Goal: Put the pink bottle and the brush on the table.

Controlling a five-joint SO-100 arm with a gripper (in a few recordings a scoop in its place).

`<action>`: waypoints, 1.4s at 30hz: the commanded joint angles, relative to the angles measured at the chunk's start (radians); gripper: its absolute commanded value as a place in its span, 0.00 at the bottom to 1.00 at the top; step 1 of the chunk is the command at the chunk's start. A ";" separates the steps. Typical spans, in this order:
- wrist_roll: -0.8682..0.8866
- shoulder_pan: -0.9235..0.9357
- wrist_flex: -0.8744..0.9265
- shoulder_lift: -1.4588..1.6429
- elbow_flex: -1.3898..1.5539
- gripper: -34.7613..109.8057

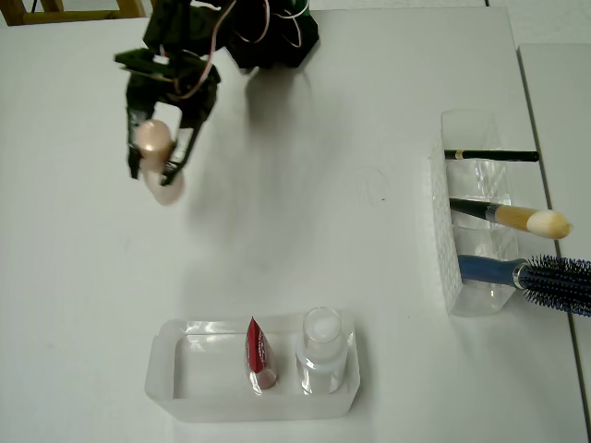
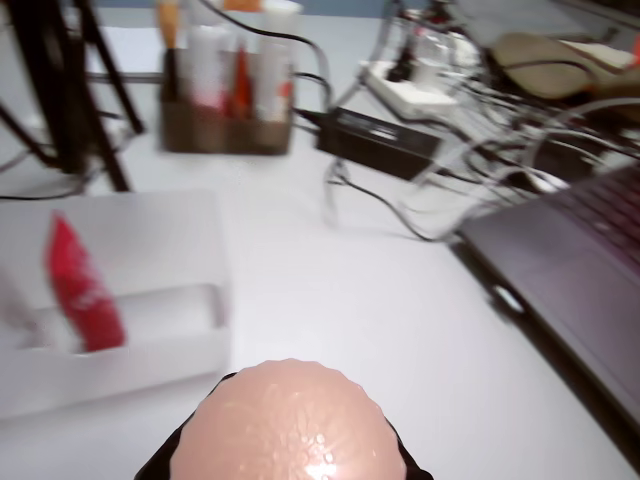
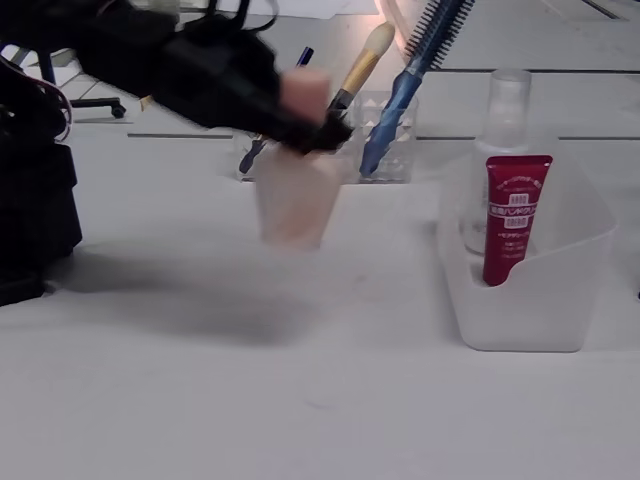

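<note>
Half done at best: gripper [image 1: 155, 152] clamped on pink bottle [image 1: 157, 159], held above bench [image 1: 305, 231] at ten o'clock overhead, not yet set down. Brush [image 1: 517, 218] waiting in clear rack [image 1: 462, 268] at three o'clock.

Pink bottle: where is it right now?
In the overhead view the pink bottle is at upper left, held in the hand over bare table, well away from the tray with the red tube.
</note>
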 commanded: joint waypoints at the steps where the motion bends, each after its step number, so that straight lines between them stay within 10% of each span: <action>1: -0.038 0.063 0.011 0.118 0.063 0.24; 42: -0.094 0.588 -0.422 0.179 0.449 0.24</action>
